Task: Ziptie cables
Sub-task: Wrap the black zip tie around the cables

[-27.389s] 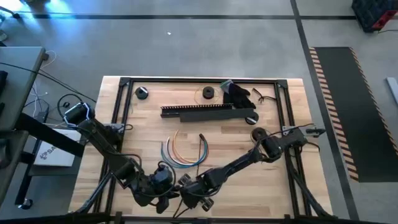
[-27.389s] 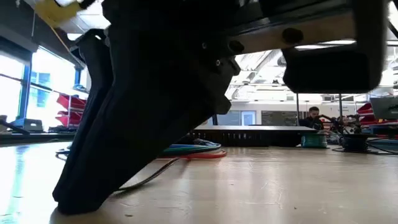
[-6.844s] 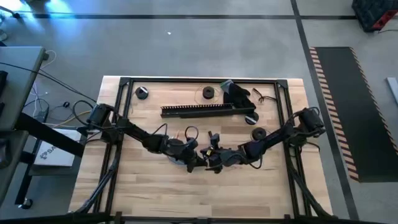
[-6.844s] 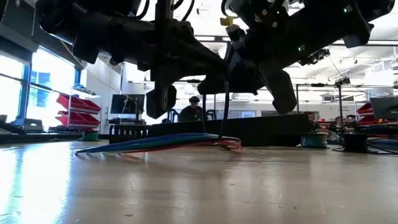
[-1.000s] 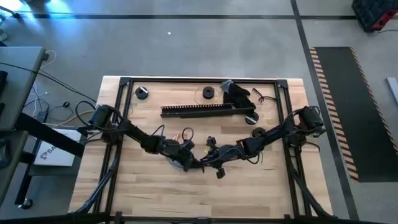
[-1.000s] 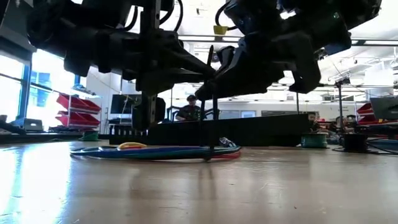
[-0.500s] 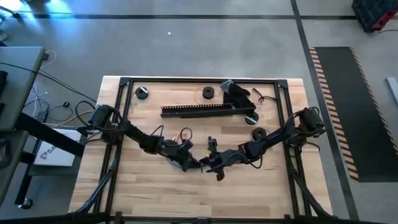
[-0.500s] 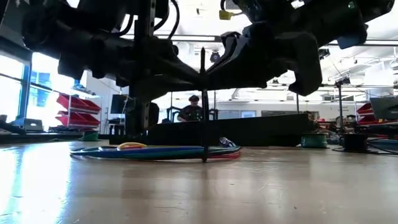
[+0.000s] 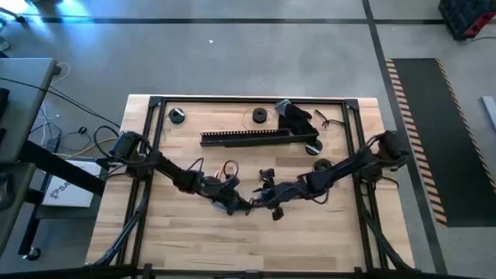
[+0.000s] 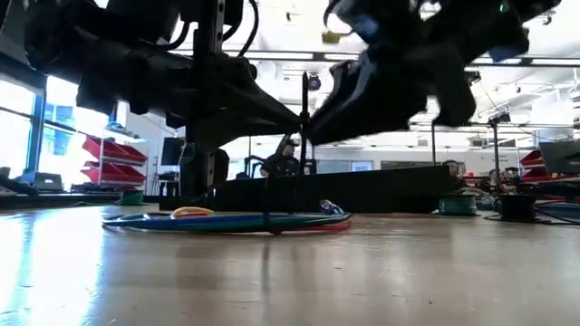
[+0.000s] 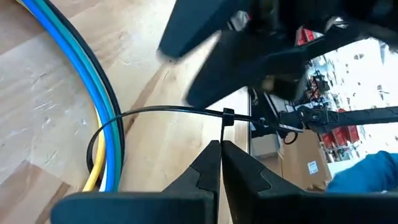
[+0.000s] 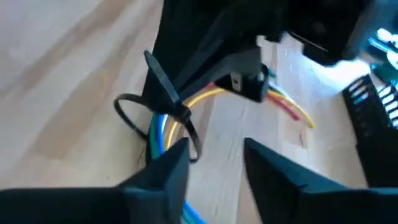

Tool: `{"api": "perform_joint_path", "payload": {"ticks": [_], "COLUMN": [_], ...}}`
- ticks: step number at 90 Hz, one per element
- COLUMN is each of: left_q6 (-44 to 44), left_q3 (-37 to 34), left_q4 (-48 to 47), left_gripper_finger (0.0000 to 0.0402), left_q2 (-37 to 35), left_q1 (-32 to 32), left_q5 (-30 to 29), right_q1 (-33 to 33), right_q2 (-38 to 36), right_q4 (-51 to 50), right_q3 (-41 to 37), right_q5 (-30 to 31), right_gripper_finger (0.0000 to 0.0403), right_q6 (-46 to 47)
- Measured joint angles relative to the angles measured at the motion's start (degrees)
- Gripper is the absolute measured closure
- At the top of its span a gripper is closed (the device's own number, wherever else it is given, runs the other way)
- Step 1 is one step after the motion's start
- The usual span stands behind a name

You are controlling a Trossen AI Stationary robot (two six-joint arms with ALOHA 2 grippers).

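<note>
The place was a large workshop or robotics lab. In the high view a wooden table point(image 9: 194, 240) in a black frame stood on a bare grey concrete floor point(image 9: 232, 54), with hazard-striped matting point(image 9: 415, 132) at the right. In the low view, red parts bins point(image 10: 100, 149) showed at the left, a person point(image 10: 281, 163) sat at a bench mid-frame, and ceiling lights hung above.

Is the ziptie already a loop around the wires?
Yes, looped. The ziptie circles the cables, its tail threaded through its head, but the loop is loose, not tight.
</note>
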Motion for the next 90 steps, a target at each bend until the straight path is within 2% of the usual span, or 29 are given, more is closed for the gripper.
{"api": "perform_joint_path", "payload": {"ticks": [6,16,26,38,55,74,90], "left_q6": [0.1,1.9,5.2,9.8,13.8,15.3,15.6], "left_q3": [0.1,1.0,2.6,5.0,5.4,5.4,5.4], "left_q4": [0.0,-0.8,-5.4,-13.4,-16.5,-16.6,-16.4], "left_gripper_finger": [0.0402,0.0402,0.0402,0.0402,0.0402,0.0402,0.0402], "left_q2": [0.0,0.0,0.0,0.0,0.0,0.0,0.0], "left_q1": [-1.0,-3.1,-5.0,-6.1,-6.2,-6.3,-6.3], "left_q5": [-2.6,-9.4,-16.6,-21.0,-21.8,-21.8,-21.8], "right_q1": [0.1,-0.5,-0.7,0.2,0.1,-0.8,-2.1], "right_q2": [-3.6,-9.3,-11.1,-9.8,-6.8,-2.4,1.9], "right_q4": [-4.7,-9.9,-8.7,-6.4,-4.0,2.4,0.6], "right_q3": [0.0,0.0,0.0,0.0,0.0,0.1,4.0], "right_q5": [-1.5,-10.4,-17.4,-18.9,-18.0,-16.7,-16.5], "right_gripper_finger": [0.0198,0.0162,0.0152,0.0151,0.0151,0.0151,0.0151], "right_q6": [8.2,27.1,46.7,62.8,71.4,75.7,75.7]}}
